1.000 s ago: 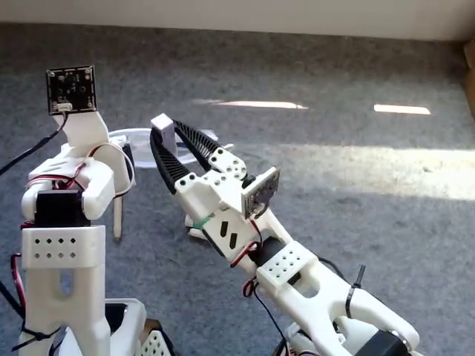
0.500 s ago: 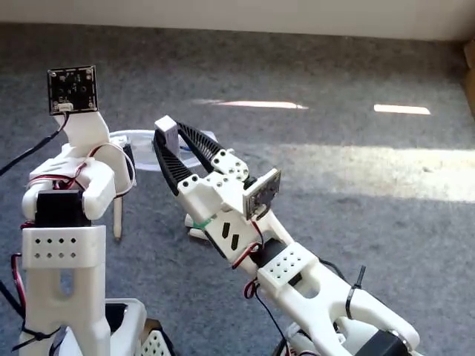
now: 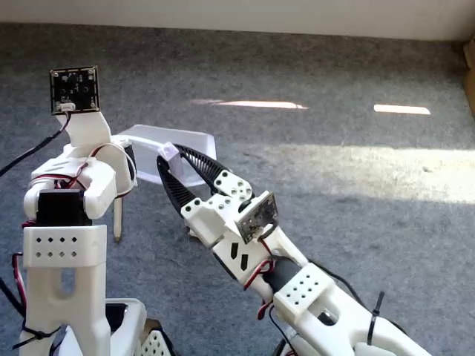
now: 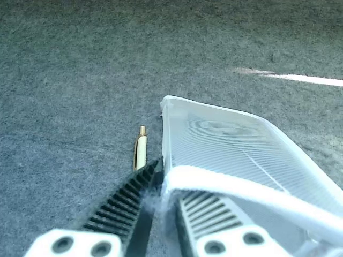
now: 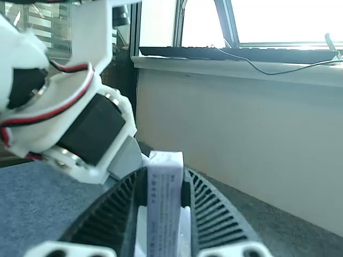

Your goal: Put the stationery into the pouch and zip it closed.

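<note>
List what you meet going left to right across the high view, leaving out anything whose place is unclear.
Left arm's camera board → eraser → right arm's wrist camera → right light streak

The surface [image 4: 64, 80] is grey, matt and rough, like short-pile carpet or felt. The pouch [image 4: 230, 150] is translucent plastic, finely ribbed, with a smooth whitish rim that catches the light. The pen [image 4: 140, 150] has a glossy, gold-toned, metal-looking end. The left gripper [image 4: 159, 174] and right gripper [image 5: 165, 176] have black ridged jaws on matt white plastic bodies. The small block [image 5: 165, 214] looks matt, pale and paper-wrapped.
</note>
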You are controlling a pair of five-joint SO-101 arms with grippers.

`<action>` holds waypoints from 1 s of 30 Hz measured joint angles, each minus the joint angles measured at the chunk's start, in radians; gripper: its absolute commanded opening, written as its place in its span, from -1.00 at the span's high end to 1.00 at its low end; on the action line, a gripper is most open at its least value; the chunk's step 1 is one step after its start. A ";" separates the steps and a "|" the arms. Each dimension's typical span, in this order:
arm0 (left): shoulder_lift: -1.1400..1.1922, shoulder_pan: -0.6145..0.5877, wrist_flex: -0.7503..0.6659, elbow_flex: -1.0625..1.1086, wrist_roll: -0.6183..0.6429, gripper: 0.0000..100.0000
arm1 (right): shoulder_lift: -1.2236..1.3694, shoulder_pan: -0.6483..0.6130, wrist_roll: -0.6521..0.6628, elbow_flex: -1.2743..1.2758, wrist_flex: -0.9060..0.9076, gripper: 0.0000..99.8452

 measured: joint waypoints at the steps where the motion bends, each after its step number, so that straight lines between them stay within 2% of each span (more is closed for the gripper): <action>1: 0.000 0.000 0.000 0.000 0.000 0.99 | -0.018 0.000 0.003 0.000 0.021 0.99; 7: 0.000 0.000 0.000 0.000 0.000 0.99 | -0.100 0.000 0.003 0.008 0.140 0.99; 17: 0.002 0.000 0.000 0.002 0.000 0.99 | -0.098 0.000 0.003 0.008 0.153 0.98; 23: 0.002 0.000 0.002 0.002 0.000 0.99 | -0.091 -0.003 0.003 0.008 0.153 0.72; 27: 0.002 -0.003 0.002 0.002 0.000 0.99 | -0.080 -0.002 0.003 0.011 0.155 0.74; 30: 0.002 -0.002 0.002 0.002 0.000 0.99 | -0.080 -0.005 0.003 0.011 0.155 0.83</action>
